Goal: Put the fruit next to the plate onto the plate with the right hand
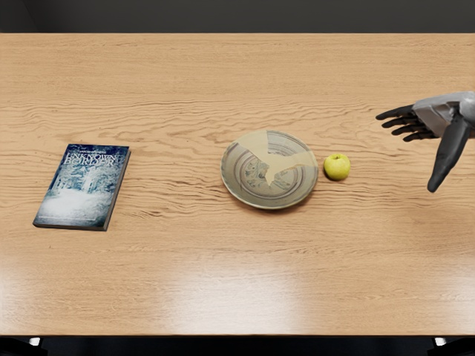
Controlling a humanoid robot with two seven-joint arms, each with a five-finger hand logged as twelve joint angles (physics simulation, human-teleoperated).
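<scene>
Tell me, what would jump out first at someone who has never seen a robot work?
Probably the dark robot hand at the right edge, fingers spread, hovering over the wooden table. Next comes the patterned plate in the middle, with a small yellow-green fruit just to its right, apart from the rim. A snowy-covered book lies far left.

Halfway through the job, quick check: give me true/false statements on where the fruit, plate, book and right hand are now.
1. The apple lies on the plate. False: it sits on the table, beside the plate on its right.
2. The right hand is open and holds nothing. True.
3. The book lies left of the plate. True.
4. The right hand touches the apple. False: it is apart from it, further right near the picture's edge.
</scene>
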